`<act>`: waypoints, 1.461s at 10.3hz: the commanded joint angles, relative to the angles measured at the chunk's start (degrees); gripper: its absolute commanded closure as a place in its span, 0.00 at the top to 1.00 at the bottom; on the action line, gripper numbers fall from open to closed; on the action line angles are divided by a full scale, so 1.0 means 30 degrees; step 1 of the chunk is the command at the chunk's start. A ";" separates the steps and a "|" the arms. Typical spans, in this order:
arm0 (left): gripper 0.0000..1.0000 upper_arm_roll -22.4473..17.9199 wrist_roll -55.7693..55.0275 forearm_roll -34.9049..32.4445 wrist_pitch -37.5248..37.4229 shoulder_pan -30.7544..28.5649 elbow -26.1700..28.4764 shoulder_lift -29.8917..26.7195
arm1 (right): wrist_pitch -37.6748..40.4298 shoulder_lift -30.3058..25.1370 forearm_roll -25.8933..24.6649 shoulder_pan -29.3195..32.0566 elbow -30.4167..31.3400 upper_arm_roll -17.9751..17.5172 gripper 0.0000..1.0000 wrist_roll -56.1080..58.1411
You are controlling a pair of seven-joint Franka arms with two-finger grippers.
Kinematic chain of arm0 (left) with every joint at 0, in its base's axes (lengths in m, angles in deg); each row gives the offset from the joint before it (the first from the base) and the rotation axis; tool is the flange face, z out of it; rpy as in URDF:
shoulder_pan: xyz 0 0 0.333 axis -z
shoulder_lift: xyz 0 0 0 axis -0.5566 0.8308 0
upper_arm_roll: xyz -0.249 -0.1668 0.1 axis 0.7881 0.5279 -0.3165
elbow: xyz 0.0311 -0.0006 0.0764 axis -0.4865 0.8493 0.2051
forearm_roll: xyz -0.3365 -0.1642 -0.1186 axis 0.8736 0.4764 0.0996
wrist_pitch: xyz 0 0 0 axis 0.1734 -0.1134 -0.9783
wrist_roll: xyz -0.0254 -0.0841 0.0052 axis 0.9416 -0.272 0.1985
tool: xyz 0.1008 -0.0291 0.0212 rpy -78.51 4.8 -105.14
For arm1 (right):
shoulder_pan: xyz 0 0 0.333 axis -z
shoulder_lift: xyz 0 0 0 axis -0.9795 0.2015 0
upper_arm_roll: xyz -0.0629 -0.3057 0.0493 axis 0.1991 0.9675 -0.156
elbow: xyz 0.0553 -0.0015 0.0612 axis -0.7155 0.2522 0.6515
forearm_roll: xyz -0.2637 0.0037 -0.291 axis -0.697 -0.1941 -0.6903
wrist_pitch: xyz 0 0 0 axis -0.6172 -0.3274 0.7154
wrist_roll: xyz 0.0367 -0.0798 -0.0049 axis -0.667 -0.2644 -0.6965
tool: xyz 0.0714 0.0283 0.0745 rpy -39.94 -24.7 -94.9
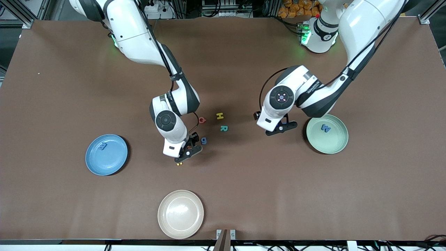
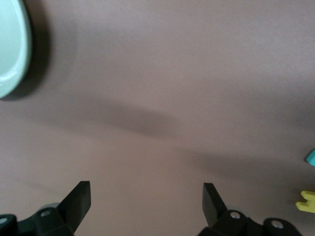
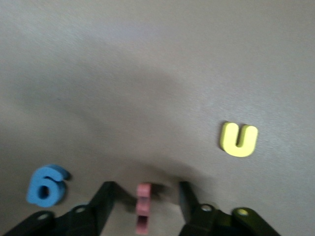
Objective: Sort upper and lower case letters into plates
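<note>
Letters are only partly sorted: one is lying in your blue plate [image 1: 106, 154], one in the mint plate [image 1: 327, 134]. Your right gripper [image 3: 142, 206] fingers are straddling a red letter [image 3: 142, 209] on the bench, not yet pinching it; your left gripper [image 2: 146, 204] is moving, open. Five more are sitting mid-bench.

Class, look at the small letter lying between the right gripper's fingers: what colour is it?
Pinkish red. The small letter shows best in the right wrist view, between the right gripper fingers.

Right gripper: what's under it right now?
A small red letter lies on the brown table between the fingers of the right gripper, with gaps either side. The gripper covers its lower end, so which letter it is can't be read.
</note>
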 commanded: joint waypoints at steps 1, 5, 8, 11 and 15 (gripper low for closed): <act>1.00 -0.0083 -0.1513 0.0422 0.0704 0.0884 -0.0189 0.0318 | -0.0025 0.0263 0.0713 -0.0428 -0.0091 0.0081 0.05 -0.0542; 1.00 -0.0374 -0.3099 0.0276 0.2405 0.2201 -0.0218 0.0903 | 0.0209 -0.0116 0.0713 -0.0165 -0.0090 0.0140 0.05 -0.0396; 1.00 -0.0581 -0.4123 0.0189 0.3603 0.3139 -0.0277 0.1196 | 0.0734 -0.0877 0.0626 0.0536 -0.0119 0.0432 0.03 -0.0220; 1.00 -0.2766 -0.4244 0.0217 0.4748 0.6232 -0.0858 0.1373 | 0.1234 -0.1347 0.0538 0.1183 -0.0150 0.1658 0.03 0.0570; 1.00 -0.6876 -0.3923 0.0277 0.4809 1.1777 -0.4313 0.3183 | 0.2520 -0.1611 0.0567 0.1446 0.0055 0.4323 0.03 0.1332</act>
